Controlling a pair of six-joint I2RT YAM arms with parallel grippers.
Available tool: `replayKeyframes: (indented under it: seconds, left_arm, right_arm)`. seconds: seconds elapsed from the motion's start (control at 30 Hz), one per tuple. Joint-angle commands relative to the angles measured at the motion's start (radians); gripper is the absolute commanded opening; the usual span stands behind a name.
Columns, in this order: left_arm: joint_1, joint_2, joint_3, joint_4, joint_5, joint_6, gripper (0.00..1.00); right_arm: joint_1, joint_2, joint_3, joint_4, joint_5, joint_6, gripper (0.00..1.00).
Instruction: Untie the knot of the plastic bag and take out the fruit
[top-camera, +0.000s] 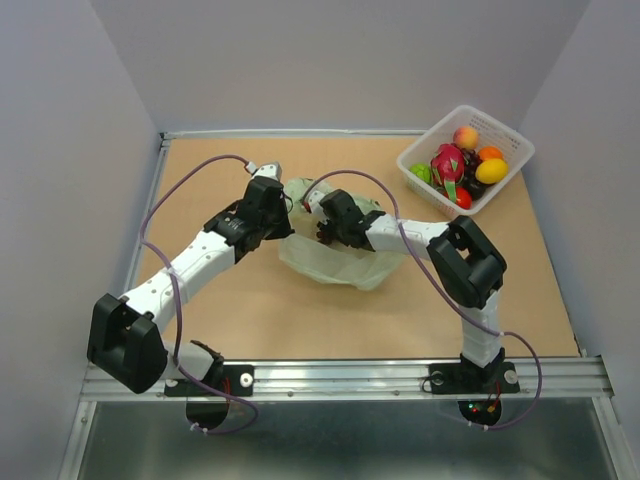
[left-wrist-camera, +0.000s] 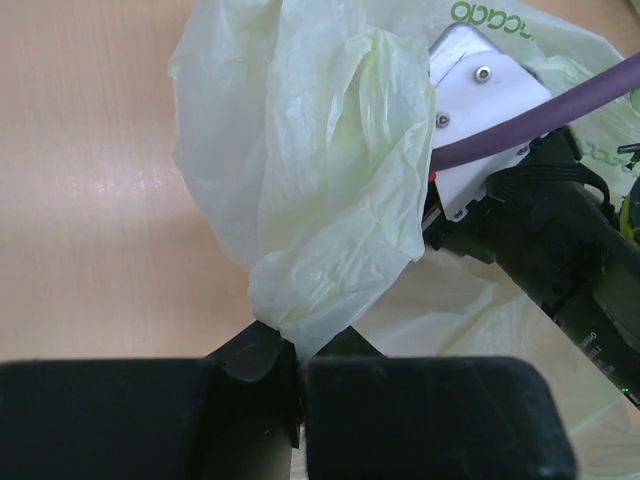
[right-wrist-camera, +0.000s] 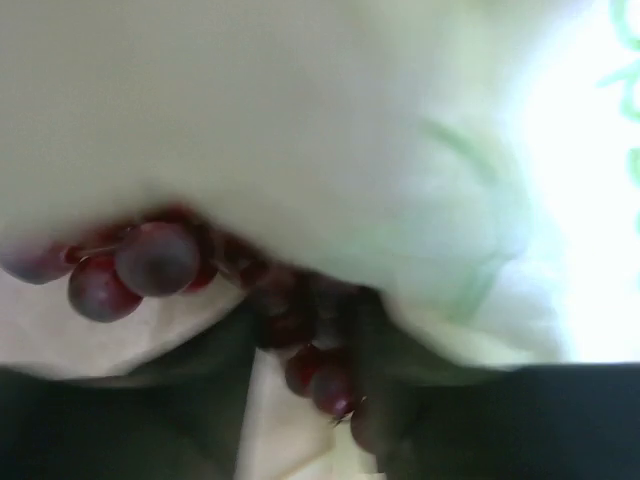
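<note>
Left gripper (left-wrist-camera: 290, 362), at the near-left side of the plastic bag (left-wrist-camera: 330, 190): closed tight on a fold of the film, which stands up from the pinch and holds that side of the bag lifted. Right gripper (right-wrist-camera: 312, 345) is inside the bag, entering from its right side. The grapes (right-wrist-camera: 150, 262) lie directly at it: a few berries sit between the part-open jaws, and the rest of the bunch runs off to the left of them. The view is blurred, so I cannot tell whether it has a grip. The right arm is the one on the fruit; the left only holds film. No knot can be made out, and the bag's mouth looks open. The bag sits mid-desk (top-camera: 250, 310). Far right of the bag, the basket (top-camera: 505, 132) holds the dragon fruit (top-camera: 447, 165) and yellow fruit (top-camera: 490, 170).
</note>
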Motion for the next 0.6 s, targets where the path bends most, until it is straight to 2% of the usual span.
replayKeyframes:
  seconds: [0.0,0.03,0.23,0.57]
  left_arm:
    - [0.001,-0.022,-0.013,0.008,0.005,0.005,0.06]
    - [0.002,-0.016,-0.013,0.008,0.003,0.008,0.06]
    - [0.001,-0.002,-0.005,0.017,-0.016,0.017,0.06]
    - [0.007,0.021,0.024,0.037,-0.101,0.031,0.06]
  right_arm:
    - [-0.002,0.017,0.003,-0.010,-0.053,0.040,0.30]
    - [-0.002,0.001,-0.003,-0.010,-0.064,0.049,0.16]
    - [-0.002,-0.102,-0.031,-0.013,-0.188,0.092,0.00]
    - [-0.002,-0.368,-0.066,-0.044,-0.556,0.244,0.00]
